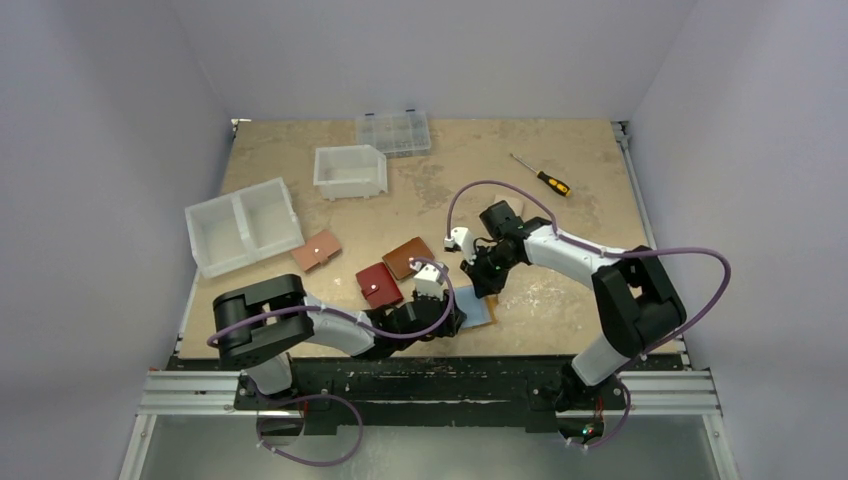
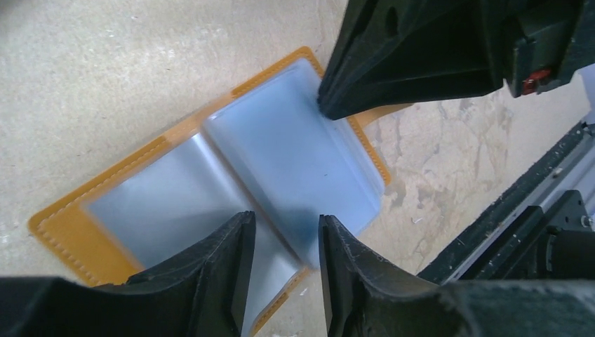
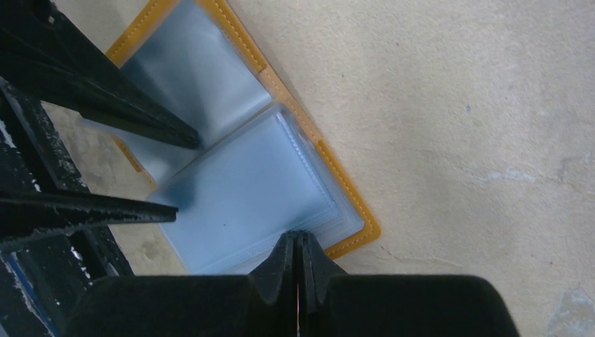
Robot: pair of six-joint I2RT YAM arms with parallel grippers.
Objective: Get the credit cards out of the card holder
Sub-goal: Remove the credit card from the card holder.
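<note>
Filling most of the overhead view, the worn brown table [image 1: 560, 230] carries everything, with the left arm [image 1: 300, 325] and right arm [image 1: 590, 260] both reaching in to meet near its front edge. At the back left stand a white two-compartment bin [image 1: 225, 262], a smaller single white bin [image 1: 350, 185] and a clear divided organizer box [image 1: 393, 132]. The card holder [image 1: 480, 312] lies opened flat near the front edge, between the two grippers, its mustard-yellow stitched border [image 2: 70, 232] framing cloudy bluish plastic sleeves [image 2: 295, 161]. Whether credit cards sit inside those sleeves cannot be told. The left gripper [image 2: 286, 260] is low over the holder with its fingers [image 2: 217, 274] parted by a moderate gap and nothing between them. From the right wrist view one fingertip is at the fold between the sleeves and the other at the outer edge of the nearer sleeve. The right gripper [image 3: 300, 246] has its fingers pressed fully together, their tip at the opposite edge of that same sleeve. Whether they pinch the thin plastic or only press on it is not clear. To the left of the holder, a brown wallet [image 1: 410, 257], a dark red wallet [image 1: 379, 285] and a pinkish-tan wallet [image 1: 316, 250] lie closed in a loose row. A yellow-and-black screwdriver [image 1: 541, 175] lies well apart at the back right.
</note>
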